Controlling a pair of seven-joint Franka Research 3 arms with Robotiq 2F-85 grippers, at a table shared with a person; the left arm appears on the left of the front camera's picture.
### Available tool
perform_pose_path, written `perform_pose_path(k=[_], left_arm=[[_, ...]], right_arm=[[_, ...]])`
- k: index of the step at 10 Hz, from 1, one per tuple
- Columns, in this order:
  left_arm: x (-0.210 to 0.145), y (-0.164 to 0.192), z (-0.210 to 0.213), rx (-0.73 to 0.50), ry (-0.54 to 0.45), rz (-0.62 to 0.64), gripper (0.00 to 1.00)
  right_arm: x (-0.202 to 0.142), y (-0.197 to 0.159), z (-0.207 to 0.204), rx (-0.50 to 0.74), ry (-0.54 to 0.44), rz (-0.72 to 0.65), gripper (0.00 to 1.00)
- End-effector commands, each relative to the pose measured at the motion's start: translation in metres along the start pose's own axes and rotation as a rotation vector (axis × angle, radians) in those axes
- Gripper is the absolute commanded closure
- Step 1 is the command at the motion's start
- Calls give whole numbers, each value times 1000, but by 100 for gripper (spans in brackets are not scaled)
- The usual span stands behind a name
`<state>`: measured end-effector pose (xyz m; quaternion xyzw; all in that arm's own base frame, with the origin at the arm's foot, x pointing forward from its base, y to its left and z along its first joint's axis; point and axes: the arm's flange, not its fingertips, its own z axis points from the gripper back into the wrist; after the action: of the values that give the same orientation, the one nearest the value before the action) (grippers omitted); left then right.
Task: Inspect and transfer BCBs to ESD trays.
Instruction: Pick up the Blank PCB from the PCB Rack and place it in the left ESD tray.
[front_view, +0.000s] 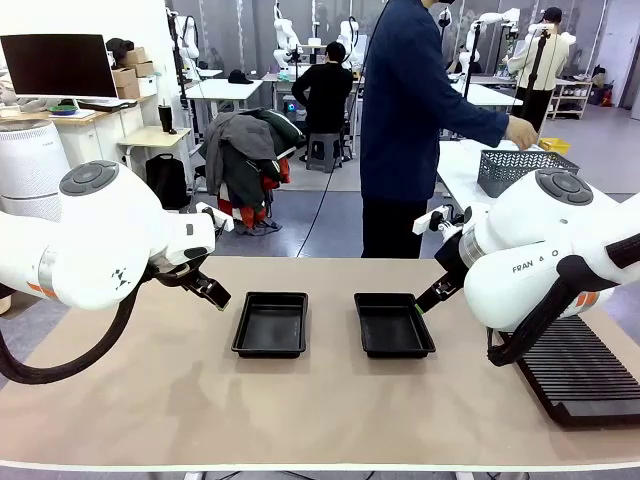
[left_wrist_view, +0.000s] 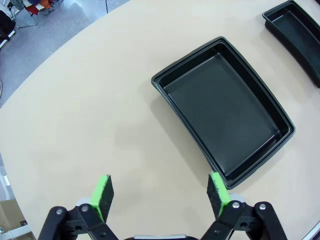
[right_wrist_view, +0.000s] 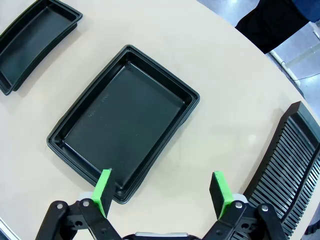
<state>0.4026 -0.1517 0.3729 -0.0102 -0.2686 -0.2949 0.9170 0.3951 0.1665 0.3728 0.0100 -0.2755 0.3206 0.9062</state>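
Observation:
Two empty black ESD trays lie side by side mid-table, the left tray (front_view: 271, 324) and the right tray (front_view: 393, 324). No BCBs are in view. My left gripper (front_view: 212, 292) hovers open just left of the left tray. In its wrist view the gripper (left_wrist_view: 159, 179) spans bare table, with that tray (left_wrist_view: 225, 105) ahead on the right and the other tray (left_wrist_view: 295, 30) beyond. My right gripper (front_view: 432, 297) hangs open at the right tray's right edge. In its wrist view the gripper (right_wrist_view: 161, 175) stands over the near rim of that tray (right_wrist_view: 125, 120), and the other tray (right_wrist_view: 35, 35) lies farther off.
A long black ribbed rack (front_view: 580, 370) lies at the table's right, also close beside my right gripper as the rack (right_wrist_view: 285, 165). A person (front_view: 410, 120) stands at the far side, one hand reaching toward a grey mesh basket (front_view: 522, 170) on the neighbouring table.

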Motion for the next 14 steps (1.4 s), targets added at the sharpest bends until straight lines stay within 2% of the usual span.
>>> perform_pose_path(k=[1,3,7,10,14], left_arm=[[7,2,24,-40,23,59,0],[22,3,72,-132,78,203,0],[46,21,155,-280,87,395,0],[53,48,205,-342,66,465,0],[49,76,241,-433,52,518,0]], right_arm=[[1,-7,26,57,19,-64,0],[7,-24,75,164,67,-135,0],[17,-80,170,329,145,-330,0],[19,-128,215,481,173,-490,0],[9,-172,244,593,161,-614,0]])
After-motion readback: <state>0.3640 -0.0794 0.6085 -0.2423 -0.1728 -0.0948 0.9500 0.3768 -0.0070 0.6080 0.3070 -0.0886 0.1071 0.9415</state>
